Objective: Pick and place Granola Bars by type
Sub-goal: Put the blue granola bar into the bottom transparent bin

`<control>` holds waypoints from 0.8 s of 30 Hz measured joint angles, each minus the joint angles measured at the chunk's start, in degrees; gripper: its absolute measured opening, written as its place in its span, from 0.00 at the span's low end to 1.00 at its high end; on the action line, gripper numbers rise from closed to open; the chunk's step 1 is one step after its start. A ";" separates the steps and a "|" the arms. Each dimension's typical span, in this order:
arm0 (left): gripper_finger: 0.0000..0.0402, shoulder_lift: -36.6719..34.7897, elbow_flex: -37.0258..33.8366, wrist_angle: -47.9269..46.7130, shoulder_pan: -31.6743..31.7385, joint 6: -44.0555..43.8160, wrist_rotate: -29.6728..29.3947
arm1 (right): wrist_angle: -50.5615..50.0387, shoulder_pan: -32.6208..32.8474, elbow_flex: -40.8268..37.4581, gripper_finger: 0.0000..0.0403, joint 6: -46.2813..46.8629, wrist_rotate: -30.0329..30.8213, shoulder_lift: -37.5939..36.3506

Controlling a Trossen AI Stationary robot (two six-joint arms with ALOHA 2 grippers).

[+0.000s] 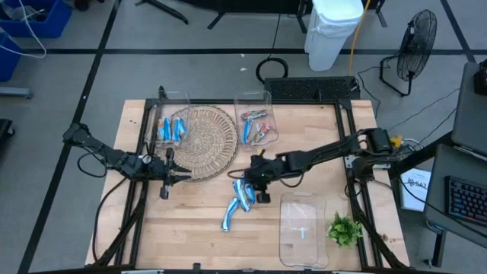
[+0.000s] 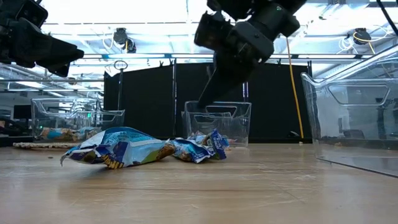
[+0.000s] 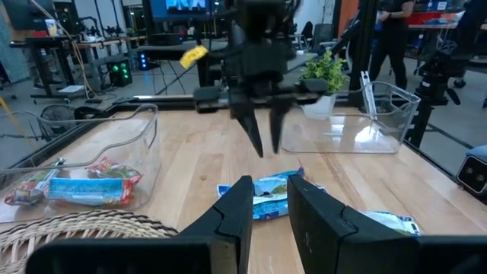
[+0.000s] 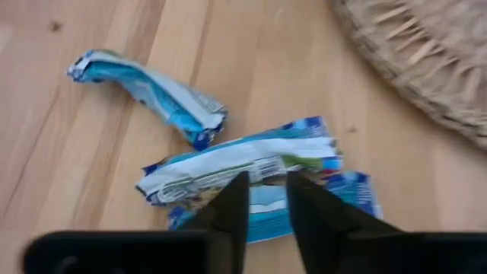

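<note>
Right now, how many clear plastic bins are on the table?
3: a bin left of the woven mat, a bin right of it, and an empty bin beside the green sprig.

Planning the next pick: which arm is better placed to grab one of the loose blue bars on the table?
Right. Its tool hangs directly above the loose blue bars, fingers slightly apart, nothing held. The left tool sits farther off, at the woven mat's edge.

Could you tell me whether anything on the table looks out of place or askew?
Three blue granola bars lie loose and crooked on the bare wood, partly overlapping, rather than in a clear bin. The right gripper hovers over them, jaws slightly apart. The large clear bin beside the green sprig holds nothing.
</note>
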 joint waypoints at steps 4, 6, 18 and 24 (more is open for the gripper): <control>0.22 -0.01 0.00 0.00 0.00 0.00 0.01 | -0.92 0.12 1.34 0.38 2.08 0.33 1.09; 0.22 -0.01 0.00 0.00 0.00 0.00 0.00 | -1.16 0.08 1.35 0.46 4.33 0.35 1.09; 0.22 0.18 0.00 0.04 0.00 0.01 0.02 | -0.85 1.58 1.29 0.58 8.85 4.63 7.96; 0.22 0.30 0.02 -0.08 0.00 0.02 0.01 | -0.48 1.85 1.35 0.55 10.32 4.55 9.44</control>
